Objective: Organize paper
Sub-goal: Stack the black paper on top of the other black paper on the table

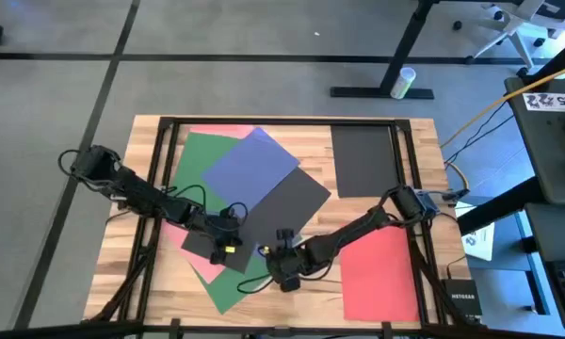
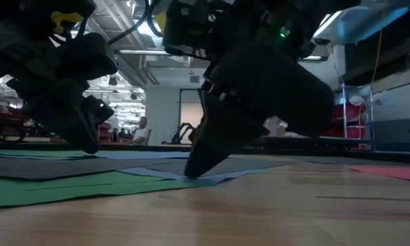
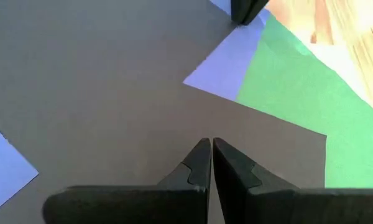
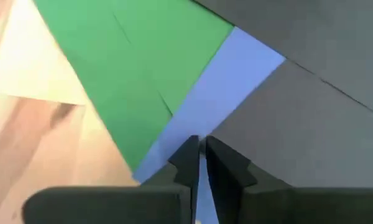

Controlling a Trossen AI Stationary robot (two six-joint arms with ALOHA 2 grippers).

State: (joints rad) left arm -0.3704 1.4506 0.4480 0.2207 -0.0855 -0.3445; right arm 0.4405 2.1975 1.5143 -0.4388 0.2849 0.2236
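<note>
Evidently the sorting is mid-way: the loose pile of thin flat construction-paper sheets (image 1: pixel 250 202) lies fanned on the wooden table (image 1: pixel 424 311), and both grippers are down on it; the left gripper (image 3: pixel 210 155), jaws all but shut with nothing between them, rests its tips on the dark grey sheet (image 3: pixel 99 93); the right gripper (image 4: pixel 200 155), jaws likewise nearly closed and empty, presses the blue sheet (image 4: pixel 217 87) corner just beside the green sheet (image 4: pixel 143 56); next, I judge, comes sliding or pinching that corner free.
</note>
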